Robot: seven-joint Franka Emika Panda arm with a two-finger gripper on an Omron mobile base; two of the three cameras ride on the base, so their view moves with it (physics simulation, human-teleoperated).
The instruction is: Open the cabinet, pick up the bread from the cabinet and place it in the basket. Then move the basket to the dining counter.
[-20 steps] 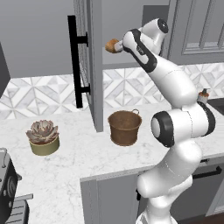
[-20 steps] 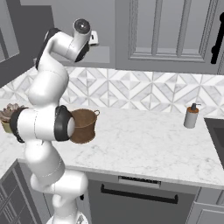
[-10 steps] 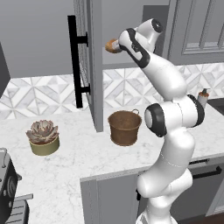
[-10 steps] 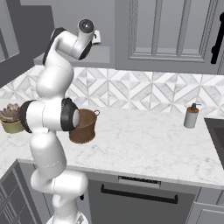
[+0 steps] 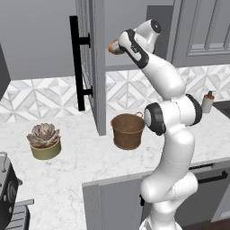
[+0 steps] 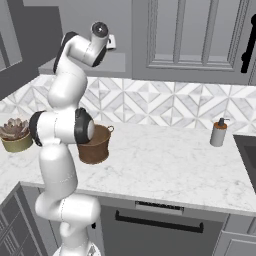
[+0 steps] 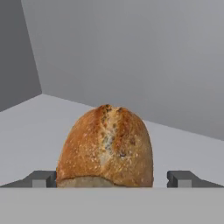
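Observation:
The grey cabinet's glass-paned door (image 5: 92, 58) stands swung open, its black bar handle (image 5: 77, 63) facing left. On the cabinet shelf (image 7: 26, 131) lies the golden-brown bread (image 7: 107, 146), which peeks out past my hand as the bread (image 5: 112, 46). My gripper (image 7: 111, 179) is open, with one fingertip on each side of the loaf and a small gap on the right side only. The brown basket (image 5: 127, 130) stands on the marble counter below the cabinet, seen from the other side as the basket (image 6: 96, 144) behind my arm. The dining counter is out of view.
An olive pot with a succulent (image 5: 44, 141) sits at the counter's left. A soap dispenser (image 6: 218, 133) stands at the right near a dark sink edge (image 6: 247, 150). A closed wall cabinet (image 6: 195, 40) hangs to the right. A black appliance (image 5: 6, 193) is at the lower left.
My hand has pushed further into the cabinet, up to the bread, and its fingers have stayed open. The bread and basket have not moved.

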